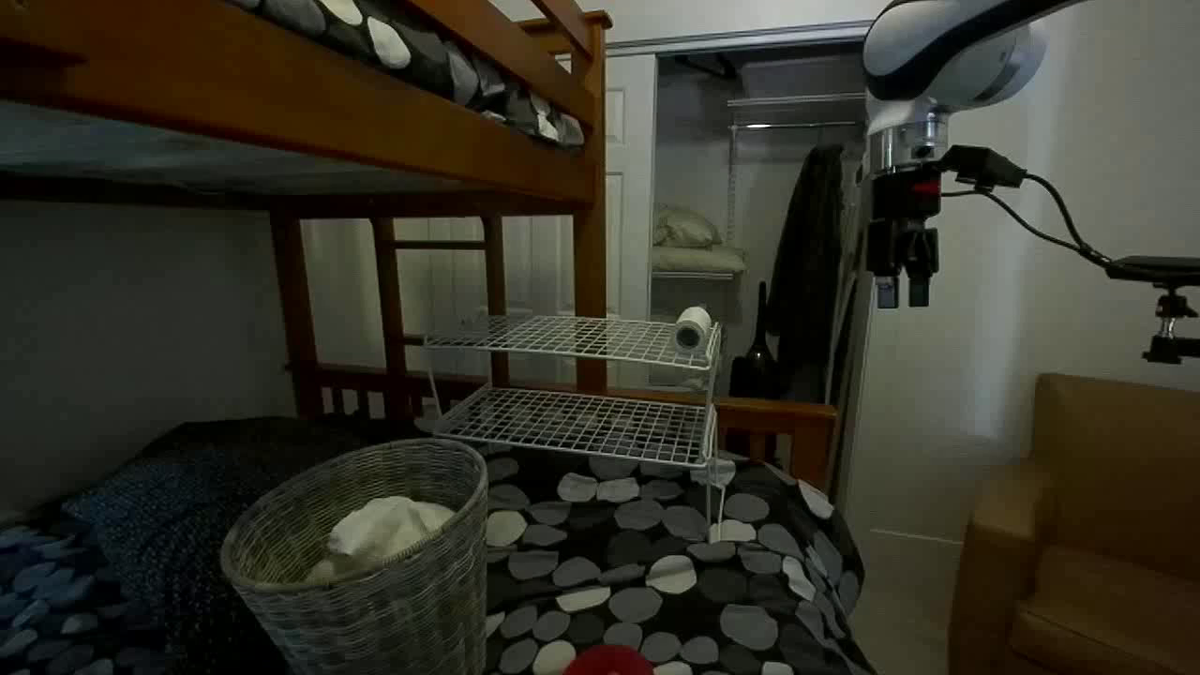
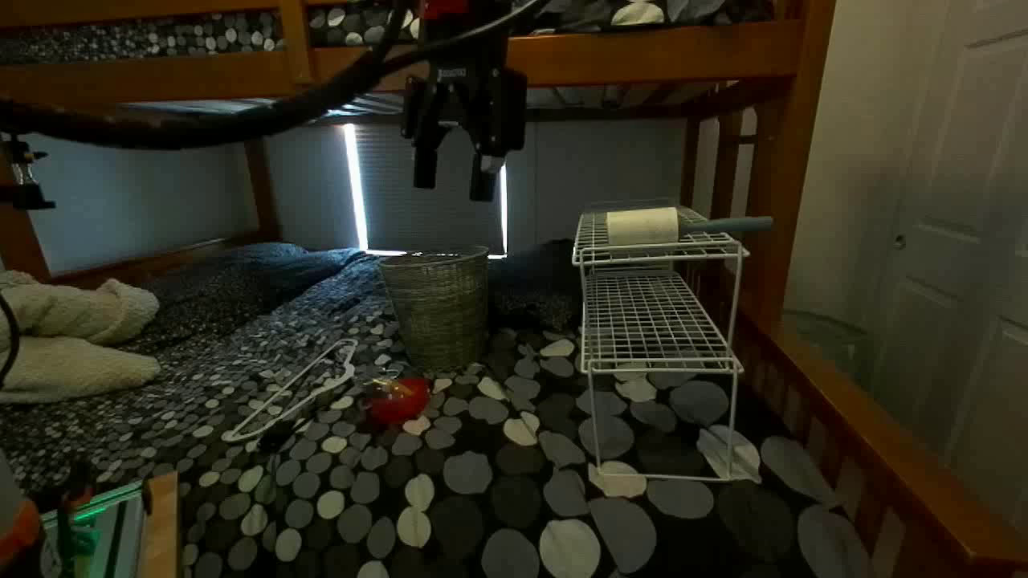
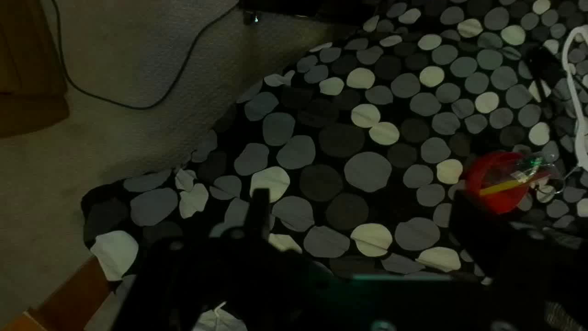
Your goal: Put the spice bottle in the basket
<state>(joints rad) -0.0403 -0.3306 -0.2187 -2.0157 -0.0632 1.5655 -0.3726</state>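
My claw (image 2: 454, 183) hangs high in the air, its two fingers (image 2: 425, 170) spread, a clear gap between the tips. In the wrist view the dotted bedspread (image 3: 321, 184) shows right through that gap.

The basket (image 2: 440, 313) stands on the bedspread, far lower than my fingertips and well apart from them. In an exterior view I look lined up above its rim, though my claw seems nearer to the camera there, so I cannot tell from that picture alone how they line up. In an exterior view my claw (image 1: 903, 291) is up at the right, while the basket sits low at the left, its round mouth facing up and a crumpled white cloth (image 1: 389, 530) inside it.

Near the basket stands a white wire rack (image 2: 654, 321). On its top shelf lies a pale roller (image 2: 642, 226), its blue-grey handle (image 2: 735, 225) sticking out past the wire. That roller, too, is lower than my fingertips and well off to one side.

A red bowl (image 2: 397, 409) rests near the foot of the basket, with a clear packet (image 3: 535, 172) at its edge, and a white hanger (image 2: 347, 371) lies beside it.
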